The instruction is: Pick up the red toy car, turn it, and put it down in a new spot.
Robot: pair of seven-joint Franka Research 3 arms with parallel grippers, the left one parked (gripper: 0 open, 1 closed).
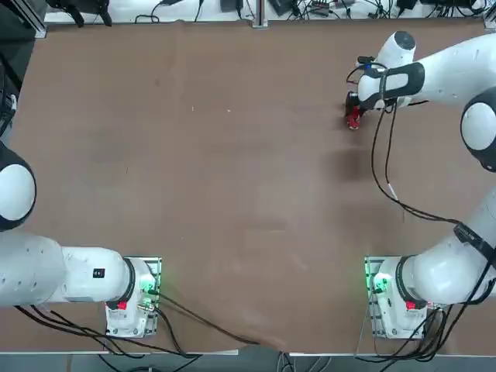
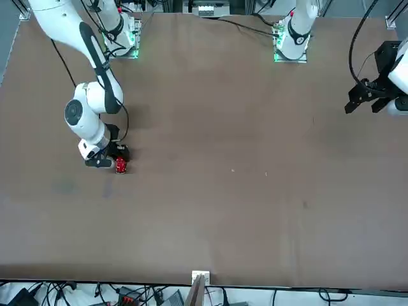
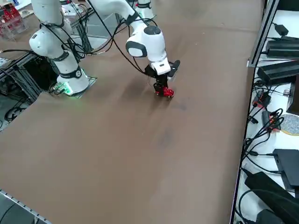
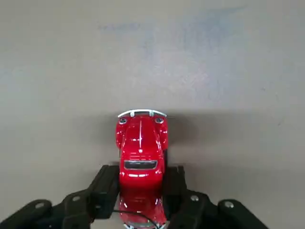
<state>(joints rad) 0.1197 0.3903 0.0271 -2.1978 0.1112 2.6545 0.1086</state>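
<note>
- No containers are seen on the brown worktop; only the red toy car is carried by it.
- Car is found at approx. 2 o'clock of the worktop in top view, near the far edge, well apart from the right arm's base.
- Right tool is lowered over the car w/ its fingers set on either side of the car's rear half.
- Tool is narrowly open, just car-width; pads are seen at or touching the car's flanks.
- Whether car is lifted off the worktop can't be told; in right side view it appears at worktop level.
- Car's chrome-bumper end is pointed away from the tool, approx. 12 o'clock in wrist view.
</note>
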